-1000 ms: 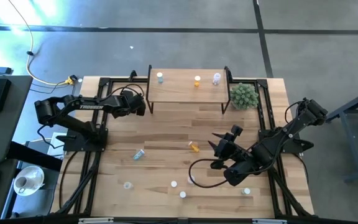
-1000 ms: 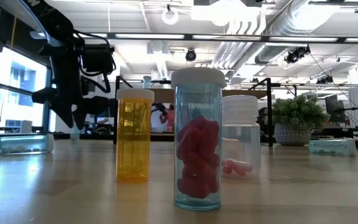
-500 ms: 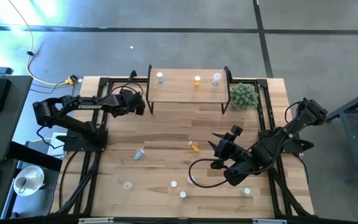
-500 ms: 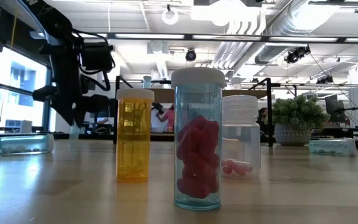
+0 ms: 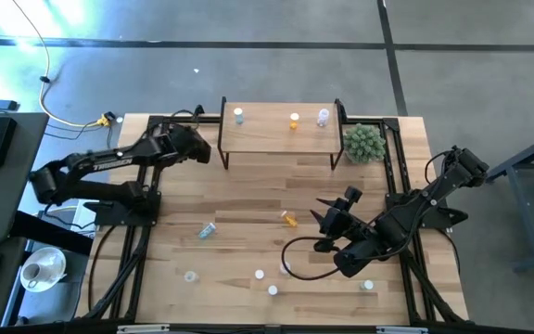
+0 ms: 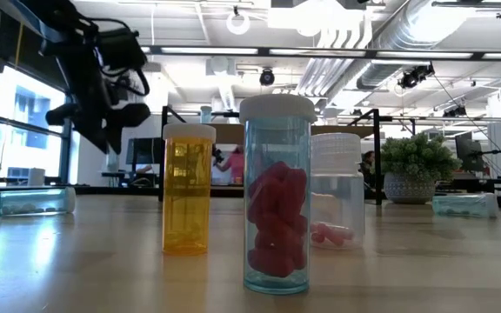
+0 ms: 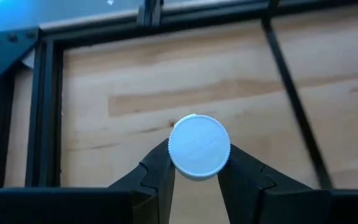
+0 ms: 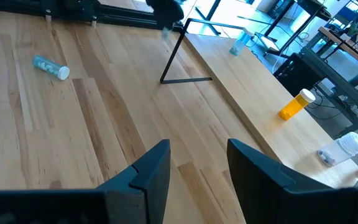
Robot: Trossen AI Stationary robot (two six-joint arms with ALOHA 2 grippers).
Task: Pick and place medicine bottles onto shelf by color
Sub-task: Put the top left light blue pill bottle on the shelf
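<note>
My left gripper (image 5: 199,150) hangs by the left end of the shelf (image 5: 281,134) and is shut on a medicine bottle with a white cap (image 7: 199,146); the cap hides its body. The low view shows this gripper (image 6: 111,135) well above the tabletop. On the shelf stand a blue (image 5: 238,115), an orange (image 5: 294,120) and a clear bottle (image 5: 323,117). My right gripper (image 8: 197,165) hovers open over the table's right middle, close to a lying orange bottle (image 5: 289,219). My left gripper pinches the bottle between its two fingers (image 7: 160,168), on opposite sides just under the cap (image 7: 197,173). The fingers slant down from the table's left side. The bottle is lifted clear of the table, cap end toward the wrist.
A blue bottle (image 5: 208,229) lies left of centre. Several more bottles (image 5: 260,275) stand near the front edge, three of them close to the low camera (image 6: 277,196). A spiky green plant (image 5: 363,142) sits right of the shelf. Black frame rails (image 5: 146,186) run along both sides.
My left gripper has risen and drawn back a little toward the table's left edge, taking the small bottle up off the table where it stood. My right arm has kept still.
</note>
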